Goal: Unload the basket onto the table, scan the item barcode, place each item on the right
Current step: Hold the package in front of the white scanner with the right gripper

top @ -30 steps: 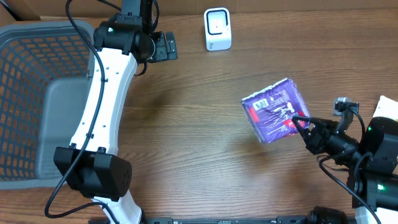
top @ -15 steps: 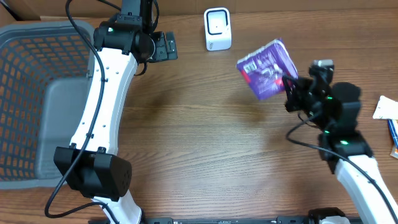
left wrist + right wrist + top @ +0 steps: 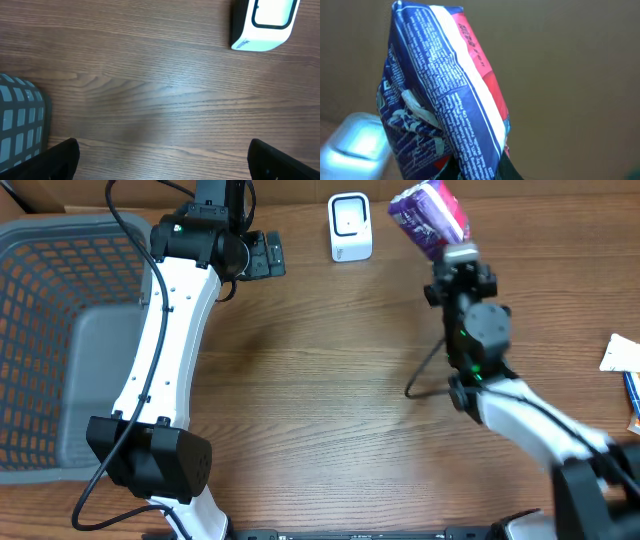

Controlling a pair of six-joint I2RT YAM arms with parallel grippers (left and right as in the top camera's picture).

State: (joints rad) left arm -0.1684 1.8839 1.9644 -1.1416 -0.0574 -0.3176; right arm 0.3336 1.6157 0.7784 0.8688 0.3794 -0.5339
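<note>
Right gripper clamps purple packet (fine print showing) beside white scanner.

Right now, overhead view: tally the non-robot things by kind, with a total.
Grey plastic mesh basket: 1
White box-shaped barcode scanner: 1
Purple printed packet, gripped by the right gripper: 1
White flat card at the right edge: 1
Total: 4. A blue and orange bit below the card is cut off by the frame and is not counted.
</note>
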